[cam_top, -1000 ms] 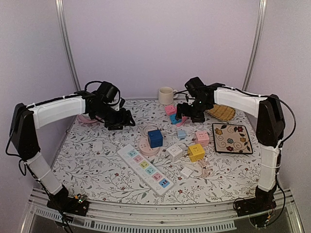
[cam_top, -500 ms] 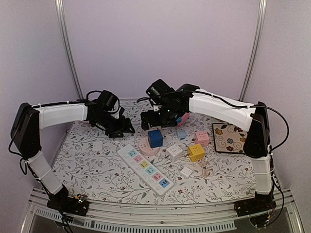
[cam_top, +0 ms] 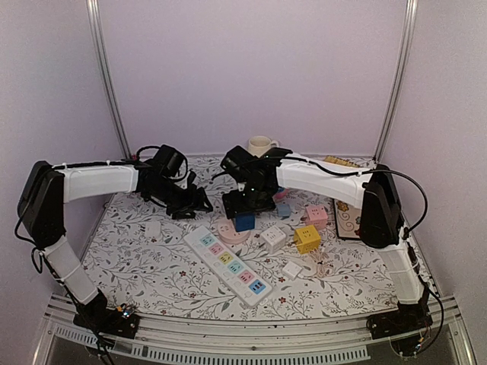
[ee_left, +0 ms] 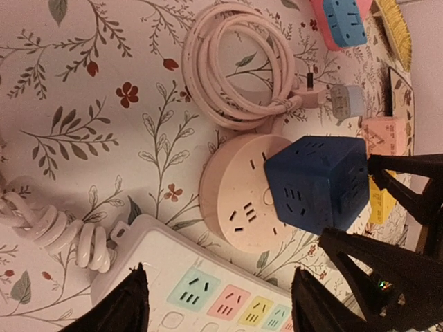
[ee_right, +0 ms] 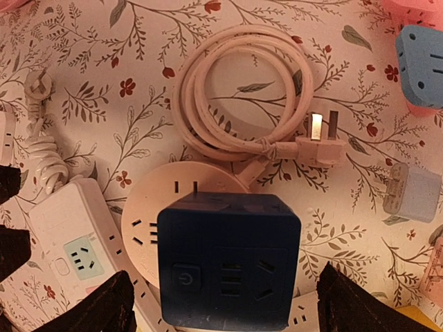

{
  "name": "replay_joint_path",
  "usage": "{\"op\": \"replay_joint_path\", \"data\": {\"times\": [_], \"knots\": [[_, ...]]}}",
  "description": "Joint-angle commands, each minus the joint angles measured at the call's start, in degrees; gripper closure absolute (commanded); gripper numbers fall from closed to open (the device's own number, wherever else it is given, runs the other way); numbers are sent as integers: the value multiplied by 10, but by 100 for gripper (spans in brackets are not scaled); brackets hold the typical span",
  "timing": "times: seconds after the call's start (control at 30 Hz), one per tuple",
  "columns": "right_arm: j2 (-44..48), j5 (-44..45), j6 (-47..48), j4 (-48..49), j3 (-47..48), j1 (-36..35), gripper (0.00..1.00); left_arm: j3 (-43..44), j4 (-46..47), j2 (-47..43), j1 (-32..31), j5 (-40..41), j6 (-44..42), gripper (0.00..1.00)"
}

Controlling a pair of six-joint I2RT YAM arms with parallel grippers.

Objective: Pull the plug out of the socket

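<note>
1. The blue cube plug [ee_right: 228, 268] sits seated on the round pink socket [ee_right: 149, 221], covering its right half (the cube's power button and outlet slots face up). The pair is at mid-table, just behind the far end of the white power strip [cam_top: 228, 265].
2. The right gripper [cam_top: 247, 204] hangs directly over the cube. Its fingers [ee_right: 90, 308] are spread wide, one on each side of the cube. The right wrist view shows a gap between each finger and the cube's sides, so nothing is pinched.
3. The left gripper [ee_left: 218, 297] hovers to the left of the socket, above the power strip's far end. Its fingers [ee_left: 124, 304] are likewise spread apart and hold nothing.
4. A coiled pink cable [ee_right: 235, 104] lies just behind the round socket. Its pronged end [ee_right: 322, 142] rests loose on the floral tablecloth [cam_top: 152, 266].
5. A bundled white cord [ee_left: 41, 228] lies at the power strip's far end, on its left.
6. To the right of the socket stand a white cube [cam_top: 273, 238], a yellow cube [cam_top: 307, 238] and a pink cube [cam_top: 316, 216], all apart from the blue one.
7. A cream mug [cam_top: 261, 146] stands at the table's back edge.
</note>
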State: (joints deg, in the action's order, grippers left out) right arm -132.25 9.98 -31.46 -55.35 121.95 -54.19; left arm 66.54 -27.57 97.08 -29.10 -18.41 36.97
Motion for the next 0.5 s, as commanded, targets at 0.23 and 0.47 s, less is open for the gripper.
{"op": "replay_joint_path", "data": {"times": [0.23, 0.47], "knots": [[-58, -4, 18, 2, 39, 1, 25, -11, 17, -3, 8, -19, 5, 30], [-48, -4, 17, 1, 42, 2, 48, -12, 27, 7, 9, -34, 12, 30]]}}
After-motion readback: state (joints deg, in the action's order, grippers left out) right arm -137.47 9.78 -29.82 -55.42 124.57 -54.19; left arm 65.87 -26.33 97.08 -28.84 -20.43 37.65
